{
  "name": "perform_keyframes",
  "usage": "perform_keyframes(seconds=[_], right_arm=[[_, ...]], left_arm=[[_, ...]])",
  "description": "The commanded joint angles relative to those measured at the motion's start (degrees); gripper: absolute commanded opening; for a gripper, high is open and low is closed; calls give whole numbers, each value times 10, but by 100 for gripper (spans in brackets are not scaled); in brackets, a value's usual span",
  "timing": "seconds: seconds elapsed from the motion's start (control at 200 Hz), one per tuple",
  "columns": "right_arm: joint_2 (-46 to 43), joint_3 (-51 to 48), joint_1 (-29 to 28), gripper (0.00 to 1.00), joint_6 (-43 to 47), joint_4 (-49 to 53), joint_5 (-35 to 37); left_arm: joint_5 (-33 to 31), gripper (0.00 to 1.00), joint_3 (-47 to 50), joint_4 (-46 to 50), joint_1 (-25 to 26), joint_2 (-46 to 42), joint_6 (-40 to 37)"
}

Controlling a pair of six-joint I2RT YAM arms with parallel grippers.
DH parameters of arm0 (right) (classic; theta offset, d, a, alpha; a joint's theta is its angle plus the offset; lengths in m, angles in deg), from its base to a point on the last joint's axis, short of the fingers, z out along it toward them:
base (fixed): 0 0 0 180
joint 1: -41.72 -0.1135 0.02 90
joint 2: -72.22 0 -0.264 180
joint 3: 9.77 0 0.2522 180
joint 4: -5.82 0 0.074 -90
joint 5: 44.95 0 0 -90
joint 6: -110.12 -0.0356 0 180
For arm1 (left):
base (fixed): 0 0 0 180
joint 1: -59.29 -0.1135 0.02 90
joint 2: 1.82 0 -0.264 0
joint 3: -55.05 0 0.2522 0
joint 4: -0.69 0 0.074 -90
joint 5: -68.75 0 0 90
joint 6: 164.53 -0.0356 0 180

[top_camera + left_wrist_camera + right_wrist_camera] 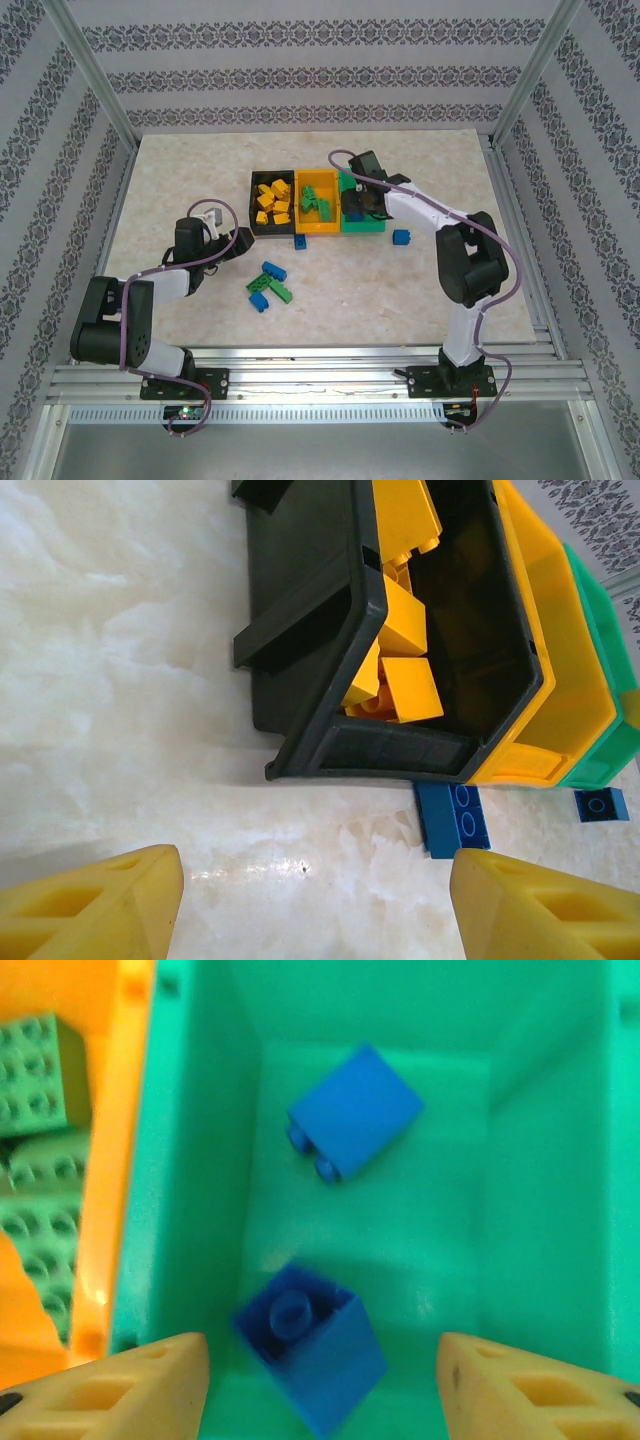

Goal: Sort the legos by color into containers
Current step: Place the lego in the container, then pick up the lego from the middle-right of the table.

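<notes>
Three containers stand in a row: a black bin of yellow legos, an orange bin of green legos, and a green bin. My right gripper hangs over the green bin, open. A blurred blue brick sits loose between its fingers, touching neither. Another blue brick lies on the bin floor. My left gripper is open and empty over bare table, just in front of the black bin.
A blue brick lies against the bins' front. Another blue one lies right of the green bin. A cluster of blue and green bricks lies mid-table. Metal frame rails edge the table.
</notes>
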Motion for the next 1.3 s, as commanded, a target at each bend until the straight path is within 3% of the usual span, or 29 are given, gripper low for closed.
perform_keyframes(seconds=[0.0, 0.235, 0.455, 0.585, 0.854, 1.294], right_arm=[[-81, -60, 3, 63, 1, 0, 15], [-212, -209, 36, 64, -18, -13, 34], [-264, -298, 98, 65, -32, -39, 4], [-250, -314, 125, 65, -32, -49, -29], [-191, -289, 125, 65, -32, -63, -68], [-104, -214, 129, 65, -18, -47, -44]], left_arm=[[17, 71, -9, -34, 7, 0, 3], [24, 71, -9, -44, 8, 9, 12], [28, 71, -10, -55, 9, 23, 17], [32, 71, -10, -62, 9, 31, 20], [24, 71, -9, -52, 9, 22, 13], [25, 71, -9, -45, 8, 10, 10]])
